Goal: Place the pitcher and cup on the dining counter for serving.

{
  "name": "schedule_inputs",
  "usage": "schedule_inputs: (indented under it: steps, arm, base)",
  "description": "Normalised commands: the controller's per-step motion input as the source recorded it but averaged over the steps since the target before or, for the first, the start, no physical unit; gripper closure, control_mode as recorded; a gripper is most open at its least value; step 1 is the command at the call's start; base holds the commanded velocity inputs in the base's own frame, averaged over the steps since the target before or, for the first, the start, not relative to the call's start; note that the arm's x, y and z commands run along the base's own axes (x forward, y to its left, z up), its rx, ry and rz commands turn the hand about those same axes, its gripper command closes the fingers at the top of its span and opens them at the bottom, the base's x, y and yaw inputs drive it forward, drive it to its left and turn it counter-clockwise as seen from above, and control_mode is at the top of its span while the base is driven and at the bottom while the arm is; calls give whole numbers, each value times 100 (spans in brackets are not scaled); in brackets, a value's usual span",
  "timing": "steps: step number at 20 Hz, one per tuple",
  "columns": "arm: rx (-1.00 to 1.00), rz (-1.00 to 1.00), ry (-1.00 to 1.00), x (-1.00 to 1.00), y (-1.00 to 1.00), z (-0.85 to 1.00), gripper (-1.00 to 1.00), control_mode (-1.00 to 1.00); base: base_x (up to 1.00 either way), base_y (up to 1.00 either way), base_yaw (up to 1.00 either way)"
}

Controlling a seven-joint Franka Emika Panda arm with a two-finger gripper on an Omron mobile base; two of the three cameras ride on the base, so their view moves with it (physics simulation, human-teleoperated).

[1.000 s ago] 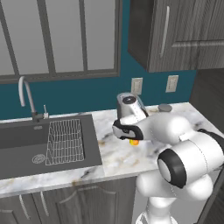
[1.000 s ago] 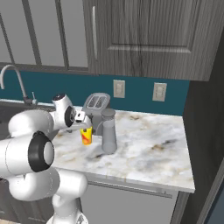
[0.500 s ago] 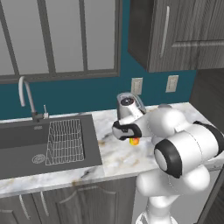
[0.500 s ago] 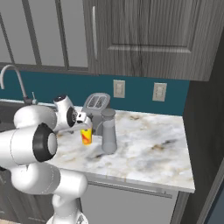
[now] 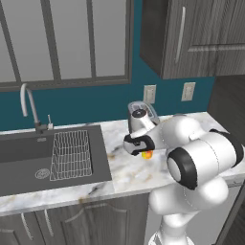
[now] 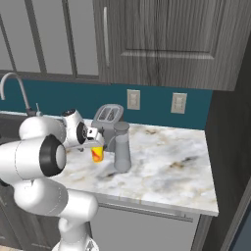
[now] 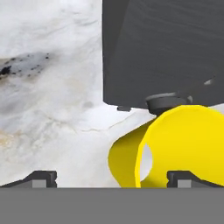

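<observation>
The yellow cup (image 6: 97,154) with its red-orange mark stands on the marble kitchen worktop (image 6: 166,166). The grey pitcher (image 6: 122,147) stands upright just right of it. My gripper (image 6: 94,141) hovers right over the cup's rim, open. In the hand view the cup (image 7: 183,135) lies between the fingertips, toward the right one, and the gripper (image 7: 113,178) holds nothing. In the left base view the gripper (image 5: 141,149) covers most of the cup (image 5: 148,154), and my arm hides the pitcher. The dining counter is out of view.
A boxy grey toaster (image 6: 108,117) stands against the wall behind the cup and pitcher, and it looms dark in the hand view (image 7: 162,52). A sink (image 5: 52,155) with a wire rack and a tap (image 5: 28,107) lies to the left. Wall cabinets hang above.
The hand has shifted slightly toward the cup and the elbow has swung round. The jaws stay open. Cup and pitcher have not moved.
</observation>
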Motion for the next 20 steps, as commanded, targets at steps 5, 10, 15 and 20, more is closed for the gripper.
schedule_inputs:
  steps: [5, 10, 15, 20]
  arm:
    - [0, 0, 0, 0, 0, -22, 100, -100]
    - [0, 0, 0, 0, 0, 0, 100, -100]
    - [0, 0, -2, -12, 0, 0, 100, -100]
    - [0, 0, -12, -49, 0, 16, 100, -100]
  base:
    - [0, 0, 0]
    - [0, 0, 0]
    - [0, 0, 0]
    - [0, 0, 0]
